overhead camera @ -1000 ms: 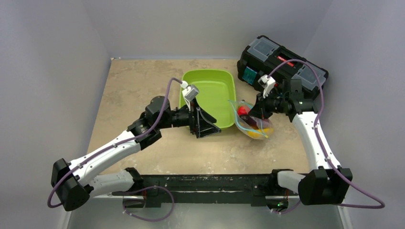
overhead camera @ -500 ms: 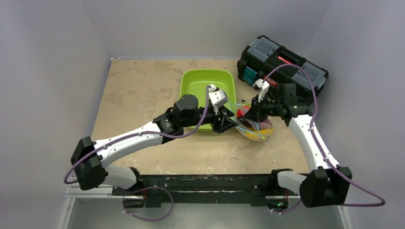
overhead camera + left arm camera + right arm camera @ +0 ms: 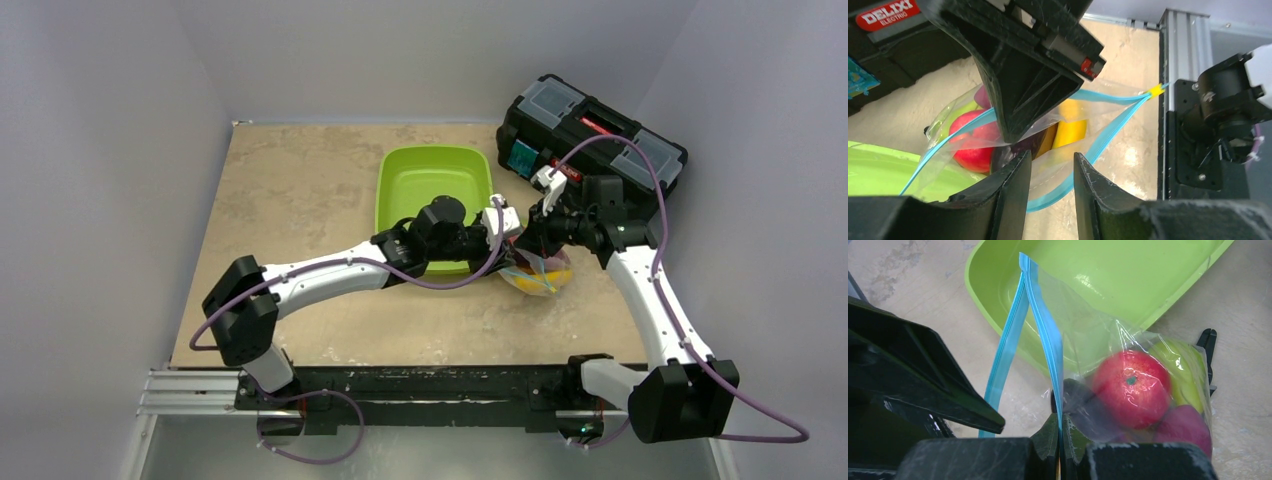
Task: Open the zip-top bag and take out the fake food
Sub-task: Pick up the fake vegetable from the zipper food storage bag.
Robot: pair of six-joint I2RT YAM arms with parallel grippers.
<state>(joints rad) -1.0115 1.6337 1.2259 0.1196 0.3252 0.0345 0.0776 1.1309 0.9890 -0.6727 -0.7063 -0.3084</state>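
Tabletop in mottled tan holds everything, with the lime-green tray near its middle. A black toolbox sits off the tray's far right corner. The left arm stretches across the tray's near rim toward its right side, while the right arm comes in from the tray's right.

The zip-top bag hangs just off the tray's near right corner, and its teal-blue zipper strip is parted into two lips. The right gripper is clamped on one lip, its fingers pressed together on the blue strip. The left gripper faces it from the tray side. Its fingers stand a narrow gap apart, with the other lip and the clear plastic lying in that gap, not visibly pinched.

The fake food sits bunched in the bottom of the bag, on the side away from the tray: a red apple, a green pear, a purple piece and a yellow banana.
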